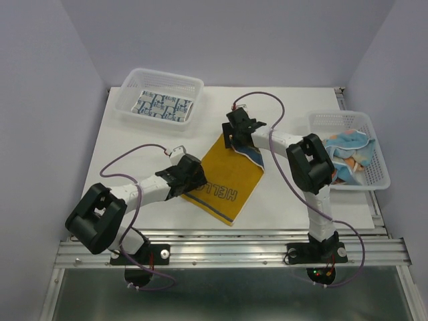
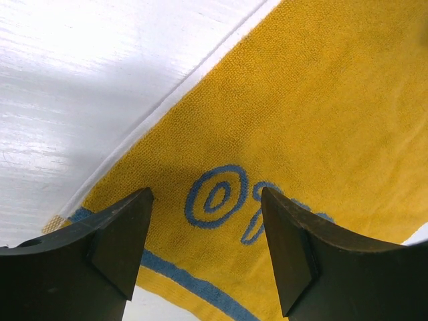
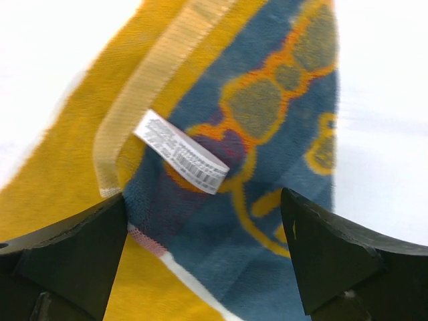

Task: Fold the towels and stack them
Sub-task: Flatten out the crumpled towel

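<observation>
Dark fingers (image 2: pixel 120 241) of the left gripper (image 2: pixel 206 197) filled the foot of its wrist view. They were spread apart and gripped nothing, with only the yellow towel (image 2: pixel 321 100) showing below and between them, close to the hem where the cloth met the white table (image 2: pixel 100 80).

Seen from above, that towel lay slantwise on the table between the two arms. Its far corner was turned back, showing a navy printed underside and a white care label (image 3: pixel 180 152).

The right gripper (image 3: pixel 204 200) hung over this turned corner. Its jaws stood wide and held nothing, and whether they touched the cloth could not be told.

The two grippers sat at opposite parts of the same towel. This was probably to open out the turned-back corner and spread the towel flat for a fold, which looked not yet begun.

One blue-and-white towel (image 1: pixel 160 107) already lay flat in the far-left basket (image 1: pixel 160 72), likely where the stack was meant to grow. A crumpled heap of towels (image 1: pixel 348 150) sat in the right-hand basket (image 1: pixel 348 115), apparently waiting its turn.
</observation>
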